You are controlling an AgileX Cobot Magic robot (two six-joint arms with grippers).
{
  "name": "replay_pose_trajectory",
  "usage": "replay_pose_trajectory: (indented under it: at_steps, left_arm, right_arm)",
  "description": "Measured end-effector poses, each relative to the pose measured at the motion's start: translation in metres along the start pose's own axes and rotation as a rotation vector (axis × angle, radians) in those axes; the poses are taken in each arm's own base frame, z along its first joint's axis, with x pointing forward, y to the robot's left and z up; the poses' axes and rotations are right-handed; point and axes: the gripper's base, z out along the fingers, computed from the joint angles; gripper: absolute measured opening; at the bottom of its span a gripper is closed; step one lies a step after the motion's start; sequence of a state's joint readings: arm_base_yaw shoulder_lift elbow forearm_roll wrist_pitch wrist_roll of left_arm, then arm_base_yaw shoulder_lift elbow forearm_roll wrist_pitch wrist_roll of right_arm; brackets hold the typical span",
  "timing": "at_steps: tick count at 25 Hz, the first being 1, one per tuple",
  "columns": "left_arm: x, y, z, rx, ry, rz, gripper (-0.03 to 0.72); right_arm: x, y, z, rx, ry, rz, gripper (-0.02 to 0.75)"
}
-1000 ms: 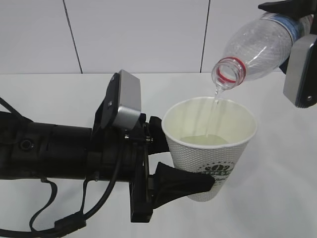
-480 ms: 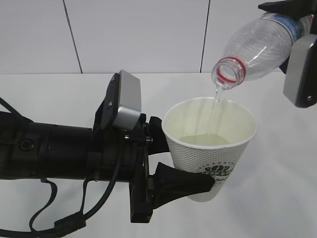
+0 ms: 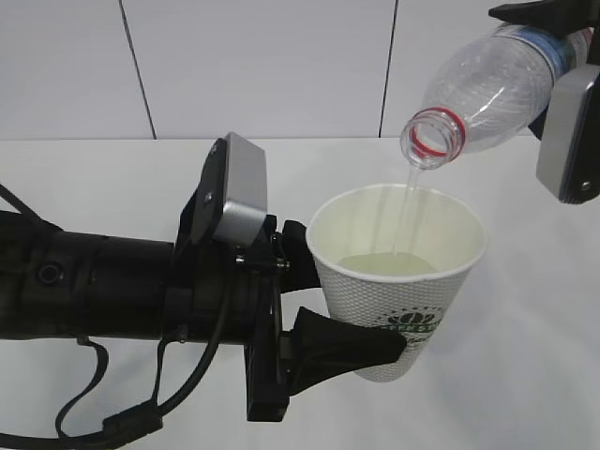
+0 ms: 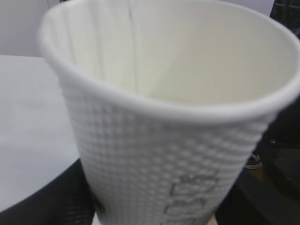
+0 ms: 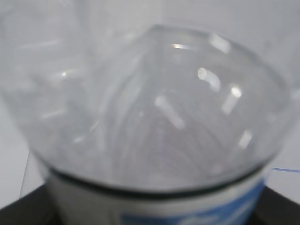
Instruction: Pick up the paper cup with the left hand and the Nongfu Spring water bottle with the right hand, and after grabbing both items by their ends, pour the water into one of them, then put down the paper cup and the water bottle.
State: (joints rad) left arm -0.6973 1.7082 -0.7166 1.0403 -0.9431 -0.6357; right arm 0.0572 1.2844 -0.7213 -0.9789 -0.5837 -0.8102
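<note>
Left arm point(image 3: 94, 286): black, lying across the white table point(image 3: 525, 375) from the left edge, silver-grey box point(image 3: 234, 192) on top near the wrist.
Left hand point(image 3: 342, 295): clamped on the cup, one black finger point(image 3: 352, 345) pressed to the near lower wall, the other behind the cup by the rim.
Cup point(image 3: 403, 300): upright, held in the middle of the exterior view, dimpled white wall, green round logo facing the camera; fills the left wrist view point(image 4: 173, 140), cream inside, grey-looking lettering low on the wall.
Water point(image 3: 384, 265): pool about halfway up the cup; thin clear stream from the bottle mouth down to the pool.
Bottle point(image 3: 483, 89): above and right of the cup, tilted mouth-down to the left, red neck ring, no cap, mouth just over the far rim; blurred clear dome in the right wrist view point(image 5: 150, 108), label band with blue below it.
Right hand point(image 3: 553, 56): top right corner, closed on the bottle's rear end, silver-grey box hanging on the near side.
Wall: white panels with dark seams behind the table.
</note>
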Motion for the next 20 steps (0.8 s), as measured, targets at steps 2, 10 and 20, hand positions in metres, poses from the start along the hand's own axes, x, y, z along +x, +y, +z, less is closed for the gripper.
replay_pose_trajectory:
  at_steps: [2,10,20]
  left_arm:
    - [0.0000,0.0000,0.0000,0.000,0.000,0.000,0.503]
    - [0.0000,0.0000,0.0000,0.000,0.000,0.000,0.503]
    - [0.0000,0.0000,0.0000,0.000,0.000,0.000,0.503]
  right_arm:
    - [0.0000,0.0000,0.0000,0.000,0.000,0.000,0.479]
    - [0.0000,0.0000,0.0000,0.000,0.000,-0.004,0.478]
    - [0.0000,0.0000,0.0000,0.000,0.000,-0.020,0.478]
